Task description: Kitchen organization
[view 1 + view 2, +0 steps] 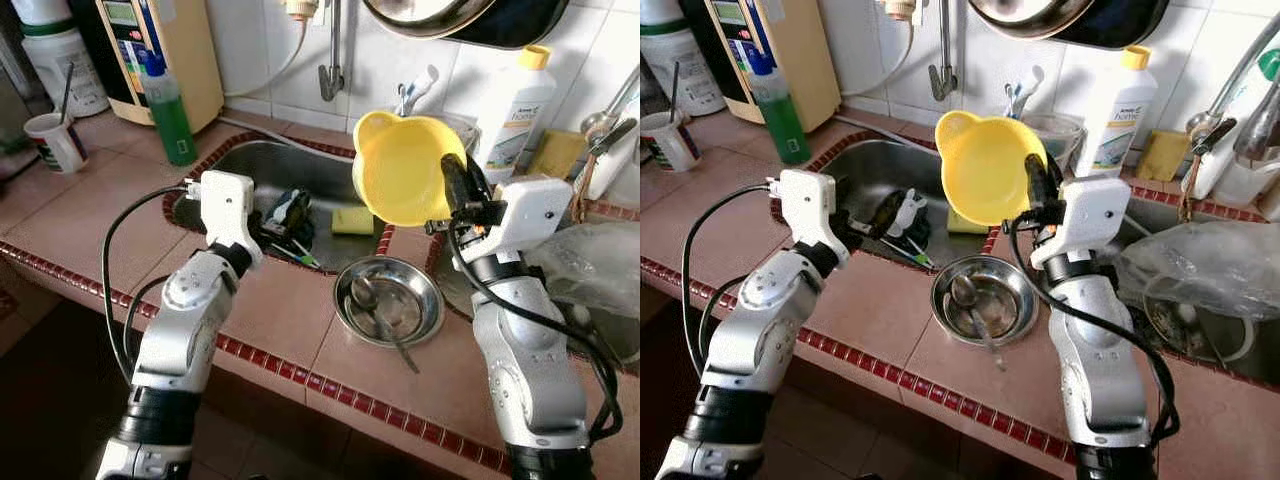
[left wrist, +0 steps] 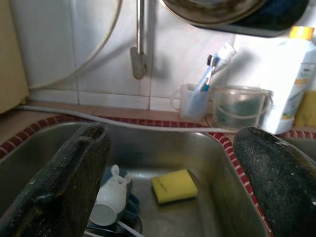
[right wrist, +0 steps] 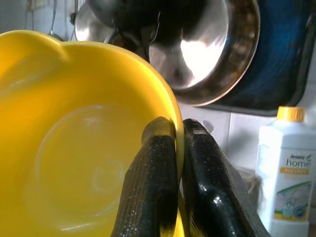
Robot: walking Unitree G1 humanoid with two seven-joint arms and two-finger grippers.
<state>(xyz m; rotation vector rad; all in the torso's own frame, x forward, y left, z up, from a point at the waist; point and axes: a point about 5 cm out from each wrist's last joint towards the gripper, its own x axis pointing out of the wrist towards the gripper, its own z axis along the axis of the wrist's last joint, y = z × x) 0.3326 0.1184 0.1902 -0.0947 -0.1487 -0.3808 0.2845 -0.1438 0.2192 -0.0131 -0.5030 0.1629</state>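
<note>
A yellow plastic bowl [image 1: 400,165] hangs tilted in the air over the right end of the sink [image 1: 300,165]. My right gripper [image 1: 452,172] is shut on its rim [image 3: 178,129], one finger inside and one outside. My left gripper [image 2: 173,173] stands open above the sink's left part, nothing between its fingers [image 2: 64,182]. Down in the sink lie a yellow sponge [image 2: 174,185], a white cup [image 2: 109,200] on its side and some dark utensils [image 1: 285,228]. A steel bowl [image 1: 388,300] holding a spoon [image 1: 375,305] rests on the tiled counter in front of the sink.
A green soap bottle [image 1: 168,108] and a white mug [image 1: 55,142] stand at the left. A white detergent bottle [image 1: 515,110], a toothbrush cup [image 2: 195,101] and a clear tub [image 2: 240,107] line the back wall. Pans [image 3: 207,49] hang above. A plastic bag [image 1: 590,265] covers dishes at right.
</note>
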